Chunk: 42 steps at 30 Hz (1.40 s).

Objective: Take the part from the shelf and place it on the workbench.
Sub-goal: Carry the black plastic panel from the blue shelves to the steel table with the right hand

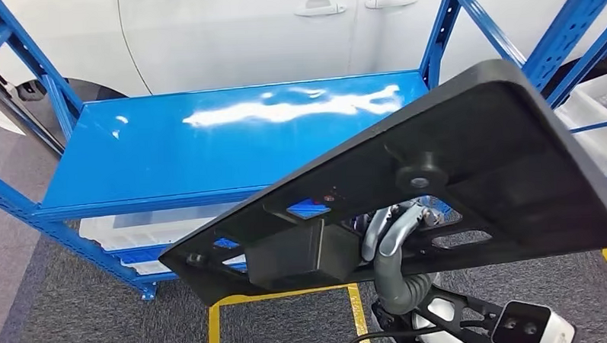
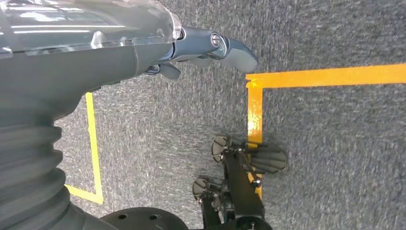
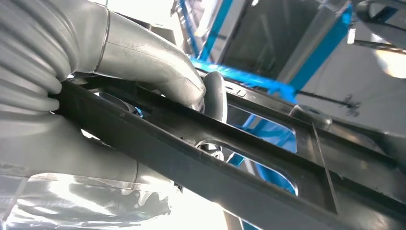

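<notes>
Cataloguing by view.

Head view: one part [image 1: 467, 135], a large flat panel of matte black plastic, long and four-sided with rounded corners. It is tilted, its high corner to the right and its low corner to the left. The underside carries a round boss, a boxy block, several cut-out windows and small red marks. It hangs in the air in front of the blue shelf [image 1: 231, 140], clear of the shelf's glossy blue deck. The right hand [image 1: 390, 241] grips it from below, grey fingers curled through a cut-out. Behind the shelf stands a white car body [image 1: 280, 27] with door handles. Grey carpet with yellow floor tape [image 1: 289, 295] lies below.

Left wrist view: the left hand [image 2: 210, 48] points over the carpet, holding nothing. Its fingers are stretched out, the hand fully open. Yellow tape lines cross the floor.

Right wrist view: the part seen close, a black frame of ribs and rectangular openings. The right hand's thick grey thumb [image 3: 143, 62] presses on one side of a rib and a dark finger [image 3: 214, 96] wraps the other. Blue shelf metal shows through the openings.
</notes>
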{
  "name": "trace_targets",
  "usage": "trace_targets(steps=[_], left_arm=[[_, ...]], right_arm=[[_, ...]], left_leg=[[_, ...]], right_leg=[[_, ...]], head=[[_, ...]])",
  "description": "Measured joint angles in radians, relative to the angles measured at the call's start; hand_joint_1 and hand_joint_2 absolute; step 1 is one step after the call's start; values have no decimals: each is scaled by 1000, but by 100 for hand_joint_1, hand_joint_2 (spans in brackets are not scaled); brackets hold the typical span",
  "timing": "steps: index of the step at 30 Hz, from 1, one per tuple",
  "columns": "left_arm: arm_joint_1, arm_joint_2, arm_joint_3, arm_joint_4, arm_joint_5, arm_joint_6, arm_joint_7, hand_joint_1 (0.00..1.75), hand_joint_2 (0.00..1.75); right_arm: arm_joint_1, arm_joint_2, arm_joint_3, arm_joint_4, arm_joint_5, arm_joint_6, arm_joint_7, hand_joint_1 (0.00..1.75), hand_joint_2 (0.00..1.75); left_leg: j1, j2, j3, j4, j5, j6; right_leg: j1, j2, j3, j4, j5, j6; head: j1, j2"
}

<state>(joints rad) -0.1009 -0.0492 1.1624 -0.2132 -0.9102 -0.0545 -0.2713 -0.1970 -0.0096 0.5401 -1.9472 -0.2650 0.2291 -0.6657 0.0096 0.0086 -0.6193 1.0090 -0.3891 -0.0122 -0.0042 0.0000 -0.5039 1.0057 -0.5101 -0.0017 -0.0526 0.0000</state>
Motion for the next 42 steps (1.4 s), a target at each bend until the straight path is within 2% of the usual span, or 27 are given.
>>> trace_targets(steps=[2, 4, 6, 7, 8, 9, 11, 13, 14, 16, 17, 18, 21, 22, 23, 24, 26, 28, 29, 31, 33, 34, 36, 37, 38, 39, 42], left_arm=[[3, -1, 0, 0, 0, 0, -3, 0, 175], [6, -3, 0, 0, 1, 0, -5, 0, 175], [7, -4, 0, 0, 2, 3, -7, 0, 175], [6, -4, 0, 0, 3, 4, -8, 0, 175], [6, -4, 0, 0, 4, 6, -8, 0, 175], [6, -4, 0, 0, 7, 7, -9, 0, 175], [4, -4, 0, 0, 10, 10, -9, 0, 175], [1, -4, 0, 0, 13, 13, -11, 0, 175], [0, -4, 0, 0, 14, 14, -11, 0, 175], [1, -5, 1, 1, 15, 14, -12, 0, 175], [1, -6, 1, 1, 15, 13, -12, 0, 175], [0, -6, 1, 1, 15, 12, -12, 0, 175], [-1, -8, 1, 1, 13, 9, -15, 0, 175], [0, -8, 1, 1, 11, 10, -16, 0, 175], [1, -8, 1, 1, 10, 11, -16, 0, 175], [2, -9, 1, 1, 10, 13, -15, 0, 175], [3, -11, 1, 1, 9, 15, -11, 0, 175], [3, -13, 1, 1, 9, 16, -6, 0, 175], [2, -14, 1, 1, 9, 17, -5, 0, 175], [2, -14, 1, 1, 9, 18, -2, 0, 175], [3, -14, 1, 1, 9, 18, 1, 0, 175], [3, -14, 1, 1, 10, 18, 3, 0, 175], [4, -15, 2, 1, 13, 18, 6, 0, 175], [5, -15, 3, 1, 15, 18, 7, 0, 175], [6, -15, 4, 1, 18, 19, 8, 0, 175], [6, -15, 4, 1, 20, 20, 8, 0, 175], [6, -15, 9, 1, 27, 23, 8, 0, 175]], right_arm=[[11, -2, -23, 0, -9, 48, 0, 175, 175], [24, -1, -52, 2, -12, 89, 0, 175, 175], [37, 3, -75, 4, -11, 115, 0, 175, 175], [44, 7, -84, 5, -8, 126, 0, 175, 175], [50, 11, -90, 6, -5, 135, 0, 175, 175], [56, 14, -95, 7, -2, 143, 0, 175, 175], [63, 21, -102, 8, 1, 156, 0, 175, 175], [65, 28, -107, 9, 1, 163, 0, 175, 175], [66, 31, -108, 9, 1, 166, 0, 175, 175], [67, 34, -111, 9, 1, 170, 0, 175, 175], [68, 35, -114, 10, 0, 172, 0, 175, 175], [69, 35, -117, 11, -1, 173, 0, 175, 175], [80, 38, -131, 12, 0, 184, 0, 175, 175], [87, 40, -136, 12, 1, 190, 0, 175, 175], [94, 42, -140, 12, 4, 196, 0, 175, 175], [100, 46, -144, 11, 6, 200, 0, 175, 175], [108, 55, -150, 9, 12, 208, 0, 175, 175], [113, 64, -153, 3, 18, 214, 0, 175, 175], [115, 68, -155, 0, 19, 216, 0, 175, 175], [120, 74, -160, -3, 20, 221, 0, 175, 175], [122, 80, -163, -5, 19, 227, 0, 175, 175], [123, 84, -163, -6, 19, 230, 0, 175, 175], [122, 88, -164, -6, 18, 235, 0, 175, 175], [121, 89, -164, -6, 18, 237, 0, 175, 175], [121, 90, -165, -6, 18, 238, 0, 175, 175], [121, 91, -166, -6, 18, 239, 0, 175, 175], [121, 101, -166, -15, 22, 239, 0, 175, 175]], left_leg=[[3, -1, -12, 13, -18, -11], [5, -2, -41, 90, -101, -18], [6, -2, -73, 219, -187, -22], [6, -2, -76, 266, -201, -22], [5, -2, -65, 283, -192, -21], [5, -2, -37, 263, -166, -19], [3, -2, 64, 135, -125, -10], [-3, -3, 145, 7, -128, 1], [-7, -3, 161, -25, -134, 6], [-7, -1, 152, -36, -120, 17], [-4, 0, 145, -38, -110, 23], [-2, 2, 136, -41, -97, 30], [-2, 4, 98, -39, -67, 40], [-2, 4, 85, -37, -59, 40], [-2, 4, 72, -35, -52, 39], [-2, 3, 60, -31, -47, 37], [-2, 3, 41, -23, -37, 31], [-4, 4, 31, -18, -28, 22], [-4, 4, 28, -17, -24, 17], [-3, 3, 25, -17, -17, 6], [-2, 1, 11, 12, -43, -3], [0, 0, -6, 55, -74, -7], [3, -1, -56, 190, -149, -15], [4, -1, -76, 247, -170, -18], [5, -1, -82, 274, -173, -22], [7, -1, -69, 261, -156, -24], [11, -2, 40, 73, -78, -24]], right_leg=[[-1, -3, -14, -6, 20, -17], [-1, -6, -36, -9, 42, -30], [3, -7, -64, -8, 63, -35], [6, -7, -78, -8, 74, -36], [8, -6, -93, -6, 84, -36], [9, -6, -107, -5, 94, -35], [11, -5, -128, -1, 111, -30], [13, -6, -139, 1, 127, -20], [12, -7, -142, 0, 136, -15], [10, -7, -145, -4, 150, -3], [9, -5, -152, 4, 139, 3], [8, -4, -163, 28, 109, 9], [1, -2, -215, 210, -31, 24], [-1, -2, -224, 265, -50, 27], [-3, -2, -219, 292, -46, 29], [-3, -2, -196, 278, -23, 29], [-3, -2, -100, 149, 20, 22], [3, -2, -17, 17, 21, 10], [6, -2, 0, -13, 13, 5], [6, -3, 0, -24, 18, -6], [1, -6, -3, -32, 29, -21], [-2, -8, -5, -35, 34, -27], [0, -9, -14, -34, 41, -32], [0, -10, -18, -32, 43, -32], [0, -10, -22, -30, 44, -31], [0, -9, -25, -26, 44, -29], [-2, -8, -30, -13, 39, -19]], head=[[0, 0], [0, 0], [0, 0], [0, 0], [0, 0], [0, 0], [0, 0], [0, 0], [0, 0], [0, 0], [0, 0], [0, 0], [0, 0], [0, 0], [0, 0], [0, 0], [0, 0], [0, 0], [0, 0], [0, 0], [0, 0], [0, 0], [0, 0], [0, 0], [0, 0], [0, 0], [0, 0]])
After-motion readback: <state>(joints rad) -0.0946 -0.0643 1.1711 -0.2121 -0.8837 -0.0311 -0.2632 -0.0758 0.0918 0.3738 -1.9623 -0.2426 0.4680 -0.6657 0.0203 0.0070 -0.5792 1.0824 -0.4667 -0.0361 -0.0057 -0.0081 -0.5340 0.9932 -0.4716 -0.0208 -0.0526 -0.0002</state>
